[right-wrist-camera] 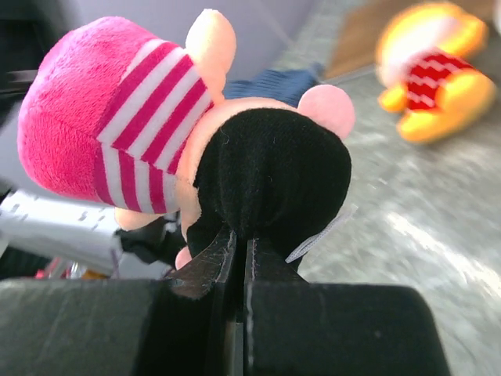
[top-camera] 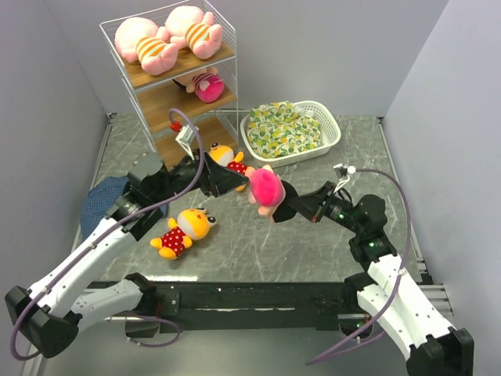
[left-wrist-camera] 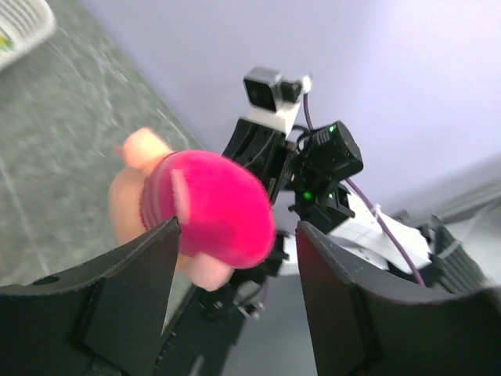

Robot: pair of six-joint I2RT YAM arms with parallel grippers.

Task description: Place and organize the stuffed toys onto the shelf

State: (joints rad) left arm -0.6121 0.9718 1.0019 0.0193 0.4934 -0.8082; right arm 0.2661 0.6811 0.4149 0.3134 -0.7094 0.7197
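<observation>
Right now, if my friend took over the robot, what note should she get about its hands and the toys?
Right hand: shut on a pink-hatted doll's black hair, in mid-air.
Left hand: open, just short of that doll, not gripping it.
Done: two pigs on the shelf's top board, another doll on its middle board.
Left: the held doll, plus two orange-yellow animals lying on the table.

The shelf [top-camera: 160, 98] stands rear left on the table [top-camera: 313, 235], with a pig [top-camera: 145, 43] and a second pig [top-camera: 196, 27] on top and a doll [top-camera: 205, 84] on the middle board. To its right is a basket [top-camera: 333, 129] holding a cloth bundle [top-camera: 286, 127]. A plush animal [top-camera: 227, 159] lies just before the shelf, and a second plush animal [top-camera: 185, 232] nearer the front (left of centre). A second doll [top-camera: 264, 188] hangs mid-table between the left gripper [top-camera: 239, 182] and the right gripper [top-camera: 280, 200].
</observation>
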